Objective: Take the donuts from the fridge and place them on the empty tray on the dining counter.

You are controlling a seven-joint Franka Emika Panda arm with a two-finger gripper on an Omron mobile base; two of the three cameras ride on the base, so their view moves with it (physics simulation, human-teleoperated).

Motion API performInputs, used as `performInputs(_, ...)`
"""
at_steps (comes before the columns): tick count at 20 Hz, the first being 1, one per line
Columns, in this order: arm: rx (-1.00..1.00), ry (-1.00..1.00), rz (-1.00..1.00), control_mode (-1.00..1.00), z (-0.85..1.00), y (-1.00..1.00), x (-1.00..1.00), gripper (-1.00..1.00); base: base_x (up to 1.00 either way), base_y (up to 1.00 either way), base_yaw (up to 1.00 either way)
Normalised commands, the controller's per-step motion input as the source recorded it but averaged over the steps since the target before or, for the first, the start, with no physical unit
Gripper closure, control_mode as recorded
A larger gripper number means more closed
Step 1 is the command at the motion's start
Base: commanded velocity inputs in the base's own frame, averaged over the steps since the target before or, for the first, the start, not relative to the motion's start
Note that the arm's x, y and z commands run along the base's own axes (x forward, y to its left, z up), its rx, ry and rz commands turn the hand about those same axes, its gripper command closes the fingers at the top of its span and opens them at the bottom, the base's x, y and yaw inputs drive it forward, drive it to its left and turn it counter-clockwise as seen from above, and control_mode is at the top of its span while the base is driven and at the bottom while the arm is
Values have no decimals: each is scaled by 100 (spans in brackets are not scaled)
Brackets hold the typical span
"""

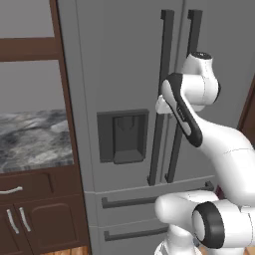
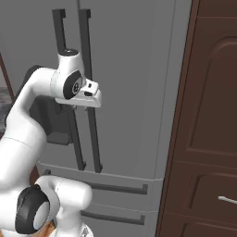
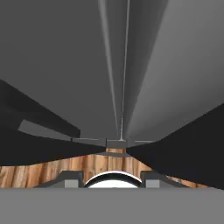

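The grey fridge (image 1: 119, 64) stands right in front of me with both doors shut, so the donuts are hidden. Two long dark handles (image 1: 164, 74) run down either side of the door seam. My gripper (image 1: 162, 104) hovers at mid-handle height, close against the doors (image 2: 134, 69). In the right base view the gripper (image 2: 92, 98) overlaps the right-hand handle (image 2: 90, 129). The hand view looks along the seam (image 3: 124, 65) with a dark handle on each side; the gripper (image 3: 110, 178) is open, nothing between its fingertips (image 3: 70, 177). Tray and dining counter are out of view.
A dark dispenser recess (image 1: 122, 137) sits in the left door, with two drawers (image 1: 134, 201) below. A marbled worktop (image 1: 35, 144) over brown cabinets lies left of the fridge. A tall brown cabinet (image 2: 208, 115) borders its right side. Wooden floor (image 3: 43, 173) lies beneath.
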Motion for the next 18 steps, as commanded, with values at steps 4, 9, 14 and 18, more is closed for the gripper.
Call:
performInputs(4,0,-20,0,-100,-3,0,-64,-100,0,0,0)
performInputs(9,-4,-43,0,-100,-13,0,-100,-100,0,0,0)
performInputs(14,-12,-54,0,-100,-33,2,-89,-100,0,0,0)
performInputs(18,-3,-34,0,100,-16,0,-41,-100,-6,0,0)
